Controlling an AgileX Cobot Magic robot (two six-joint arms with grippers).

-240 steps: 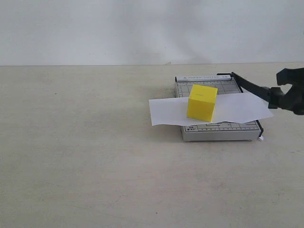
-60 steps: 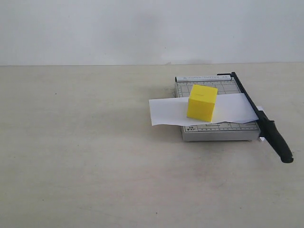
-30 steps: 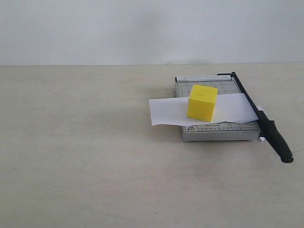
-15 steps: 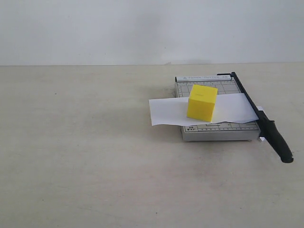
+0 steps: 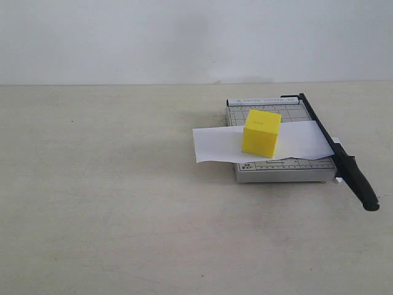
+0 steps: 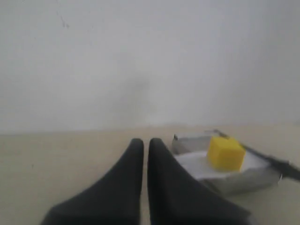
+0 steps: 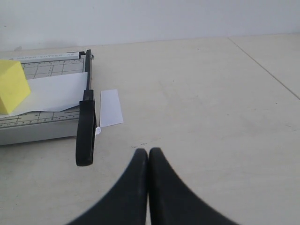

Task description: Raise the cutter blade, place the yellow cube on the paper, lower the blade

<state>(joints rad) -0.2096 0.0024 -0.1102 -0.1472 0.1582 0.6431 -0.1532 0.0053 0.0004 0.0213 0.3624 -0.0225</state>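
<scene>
The yellow cube [image 5: 261, 132] sits on the white paper [image 5: 215, 144], which lies across the grey cutter board [image 5: 279, 172]. The cutter blade [image 5: 331, 147] lies flat along the board's right edge, its thick black handle [image 5: 360, 184] sticking out past the front. A cut-off strip of paper [image 7: 110, 108] lies on the table beside the blade [image 7: 86, 119]. Neither arm shows in the exterior view. My left gripper [image 6: 146, 142] is shut and empty, well away from the cube [image 6: 226, 153]. My right gripper [image 7: 148, 152] is shut and empty, a short way from the handle.
The beige table [image 5: 110, 196] runs back to a white wall [image 5: 184, 37]. A seam in the table top [image 7: 265, 68] shows in the right wrist view.
The right gripper that held the raised blade's handle eight seconds ago has left the exterior view, and the blade now lies flat. Over the last two seconds nothing on the table has moved.
</scene>
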